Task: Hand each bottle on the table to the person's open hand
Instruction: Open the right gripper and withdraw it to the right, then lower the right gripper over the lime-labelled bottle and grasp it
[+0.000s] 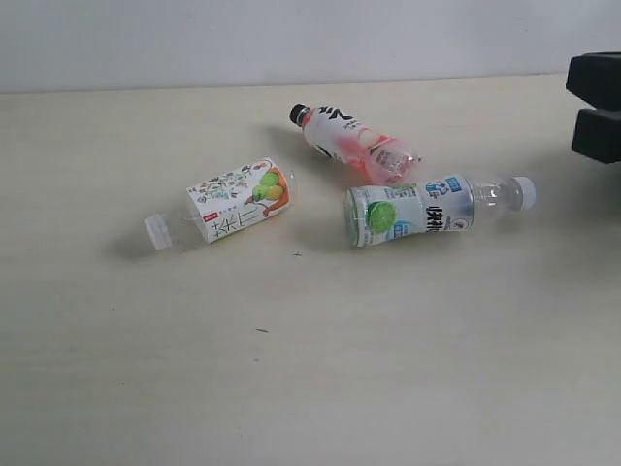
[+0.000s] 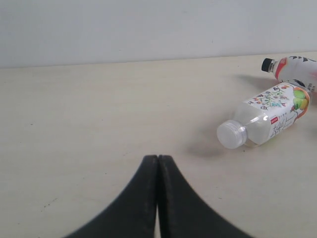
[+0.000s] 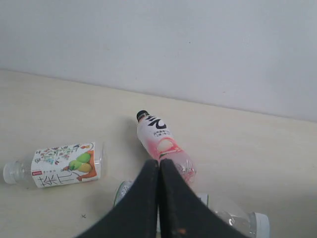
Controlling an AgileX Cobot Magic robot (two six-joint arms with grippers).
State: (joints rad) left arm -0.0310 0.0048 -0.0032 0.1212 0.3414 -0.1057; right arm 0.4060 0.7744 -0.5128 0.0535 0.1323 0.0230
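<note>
Three bottles lie on their sides on the table (image 1: 388,369). The pink bottle (image 1: 354,141) with a black cap is farthest back. The floral white bottle (image 1: 233,202) lies to the left, and the green-and-white bottle (image 1: 417,209) to the right. No plain white barcode bottle and no person's hand shows in any view. My left gripper (image 2: 158,157) is shut and empty over bare table, short of the floral bottle (image 2: 270,116). My right gripper (image 3: 159,161) is shut and empty, its tips high above the table, well to the right of the pink bottle (image 3: 161,141). It partly hides the green-and-white bottle (image 3: 233,210).
Black blocks of the right arm (image 1: 597,107) jut in at the right edge of the exterior view. A pale wall (image 1: 291,39) runs along the table's far edge. The pink bottle's cap end (image 2: 297,67) shows in the left wrist view.
</note>
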